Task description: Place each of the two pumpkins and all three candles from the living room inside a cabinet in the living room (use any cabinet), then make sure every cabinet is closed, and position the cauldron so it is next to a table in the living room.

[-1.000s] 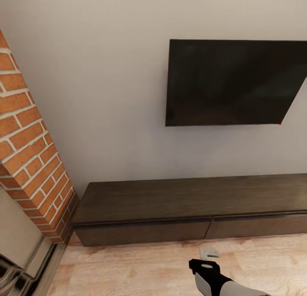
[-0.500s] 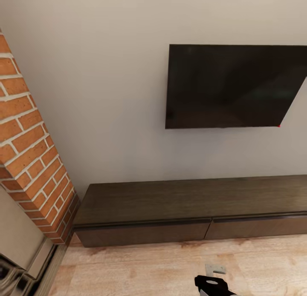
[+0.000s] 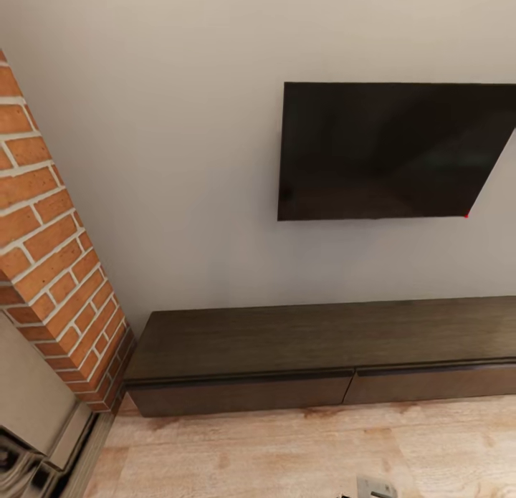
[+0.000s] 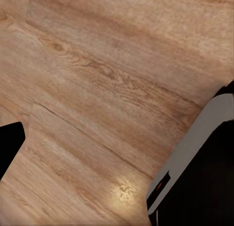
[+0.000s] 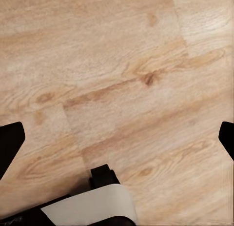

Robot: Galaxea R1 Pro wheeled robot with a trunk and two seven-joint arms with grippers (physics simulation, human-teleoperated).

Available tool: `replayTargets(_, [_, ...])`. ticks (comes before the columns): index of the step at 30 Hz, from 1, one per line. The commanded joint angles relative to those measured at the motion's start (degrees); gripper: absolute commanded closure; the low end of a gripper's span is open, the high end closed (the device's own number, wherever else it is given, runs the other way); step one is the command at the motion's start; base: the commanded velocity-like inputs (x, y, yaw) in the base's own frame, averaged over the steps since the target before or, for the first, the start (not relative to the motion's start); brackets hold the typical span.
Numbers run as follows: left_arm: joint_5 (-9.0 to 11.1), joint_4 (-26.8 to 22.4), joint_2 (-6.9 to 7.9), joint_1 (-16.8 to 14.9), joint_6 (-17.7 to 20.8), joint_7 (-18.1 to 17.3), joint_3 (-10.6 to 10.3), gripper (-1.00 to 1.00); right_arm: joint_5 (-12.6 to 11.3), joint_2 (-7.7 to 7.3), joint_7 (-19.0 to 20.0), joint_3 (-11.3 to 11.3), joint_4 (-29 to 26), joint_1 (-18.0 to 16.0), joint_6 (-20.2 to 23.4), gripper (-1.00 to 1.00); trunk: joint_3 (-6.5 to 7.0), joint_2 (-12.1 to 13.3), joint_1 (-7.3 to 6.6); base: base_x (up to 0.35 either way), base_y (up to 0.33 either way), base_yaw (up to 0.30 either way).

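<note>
head view: long low dark brown cabinet (image 3: pixel 322 355) with flat, closed drawer fronts, against a pale wall beneath a black wall-mounted screen (image 3: pixel 390 150); brick column (image 3: pixel 50 269) beside its end; light wood-plank floor (image 3: pixel 251 455) in front. left wrist view: grained planks, one dark fingertip (image 4: pixel 9 145) at the edge; left claw's state cannot be told. right wrist view: right gripper (image 5: pixel 117 138) over bare planks, fingertips spread wide, holding nothing.
</note>
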Motion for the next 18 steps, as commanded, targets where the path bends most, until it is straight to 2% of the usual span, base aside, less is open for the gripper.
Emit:
replayTargets(1, [0.61, -0.02, -0.07, 0.09, -0.12, 0.14, -0.50, -1.00, -0.62, 0.07, 0.03, 0.41, 0.20, 0.30, -0.37, -1.00, 0.13, 0.38, -0.22, 0.000, 0.000, 0.000])
replayTargets(11, [0.74, -0.02, -1.25, 1.44, -0.19, 0.11, -0.46, -1.00, -2.00, -0.86, -0.47, 0.36, 0.32, 2.04, 0.08, -1.00, 1.92, 4.39, -2.42, 0.000, 0.000, 0.000])
replayTargets(18, [1.20, -0.02, -1.86, 2.18, 0.14, -1.51, -0.43, -1.00, -2.11, -2.34, -0.73, -0.34, 0.35, 3.86, 0.24, -1.00, 3.18, 7.19, -3.96, 0.000, 0.000, 0.000])
